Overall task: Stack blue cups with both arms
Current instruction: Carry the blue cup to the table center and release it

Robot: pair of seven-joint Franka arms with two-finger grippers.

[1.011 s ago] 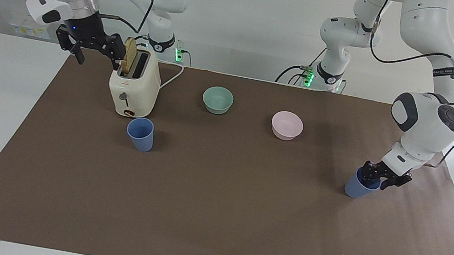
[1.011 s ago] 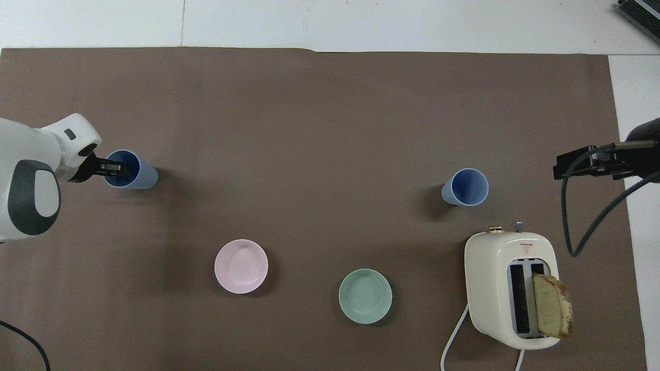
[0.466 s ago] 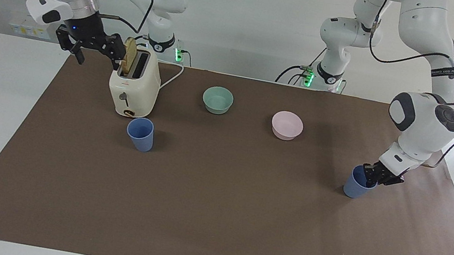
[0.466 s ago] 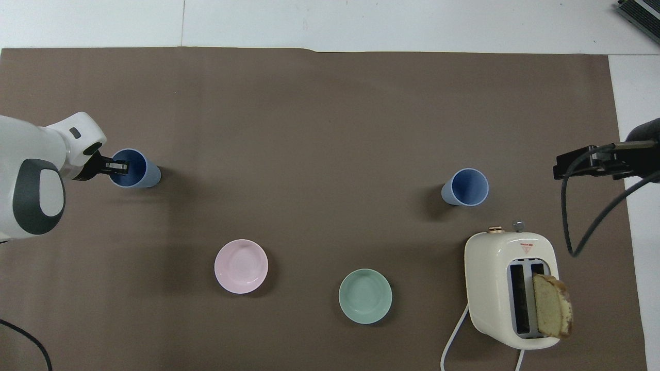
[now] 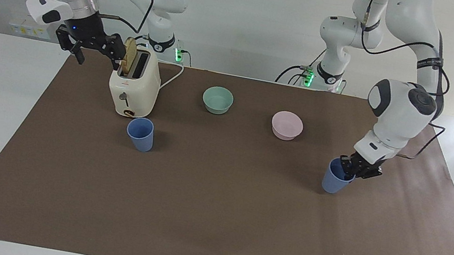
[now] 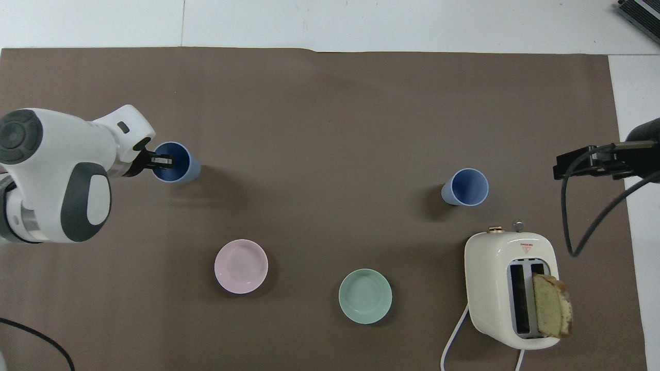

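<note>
Since a moment ago, we see that the left gripper point(image 5: 352, 172) has carried one blue cup point(image 5: 334, 179) along the brown mat point(image 5: 211, 218) toward the middle of the table. Its jaws are pinched tight on the cup's rim, one finger inside the cup, and the cup tips a little.

We see the other blue cup point(image 5: 141, 134) standing straight up on the mat, toward the right arm's end of the table. It is just in front of the cream toaster point(image 5: 133, 87), which has a slice of bread point(image 5: 129, 56) sticking out.

Between the two cups, nearer to the robots, sit a pink bowl point(image 5: 286, 125) and a green bowl point(image 5: 218, 99).

The right gripper point(image 5: 91, 45) hangs in the air beside the toaster with its jaws wide apart, holding nothing. That arm waits.
</note>
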